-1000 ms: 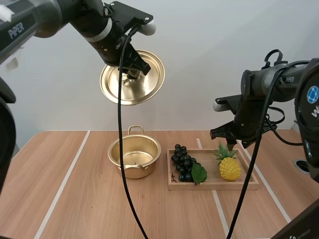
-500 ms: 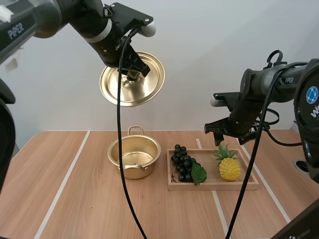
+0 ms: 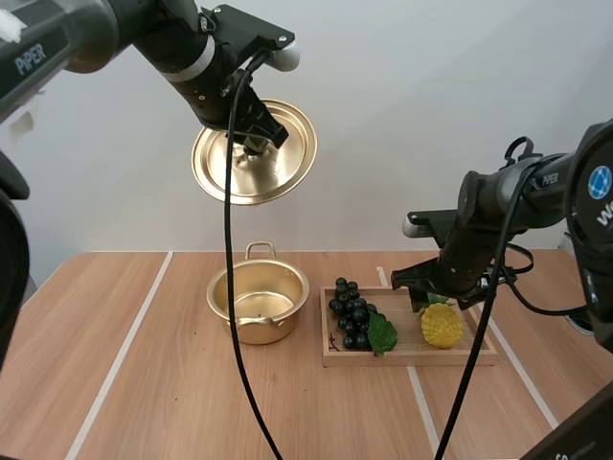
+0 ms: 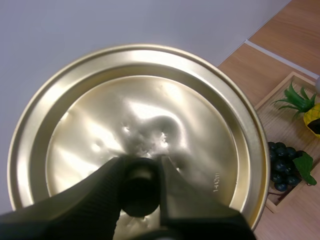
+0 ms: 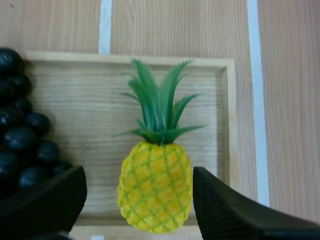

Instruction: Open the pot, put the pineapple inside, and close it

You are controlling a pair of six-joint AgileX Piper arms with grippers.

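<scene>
- Pineapple [image 5: 155,192] lies flat in the wooden tray [image 3: 412,359] toward its right end. The green crown points at the far wall. It sits apart from the grapes [image 3: 352,311], which fill the tray's other end.
- Right end effector [image 3: 439,299] hovers just over the fruit. Fingers are spread wide, one on each side of the yellow body, with nothing gripped yet.
- Risk: the outer finger stands near the tray's end wall. If it drops onto the rim rather than inside, it could tip the tray or block the close.
- Risk: the body looks round and hard-skinned. A pinch off its widest part may squeeze it out sideways and send it rolling toward the grapes.
- Risk: a grip that catches the crown instead of the body would likely let the leaves flex and the fruit swing or drop in transit.
- Pot [image 3: 259,302] stands open on the surface [image 3: 144,383], just beside the tray's left end. A low carry could clip the tray wall or the pot's rim, so the lift needs height first.
- Left end effector [image 4: 142,185] is clamped on the knob of the lid [image 3: 254,153], holding it tilted, high above the pot.
- Risk: the knob gives a small purchase, so the lid may swivel or slip. A fall would land on the pot, or on the right arm as it passes beneath.
</scene>
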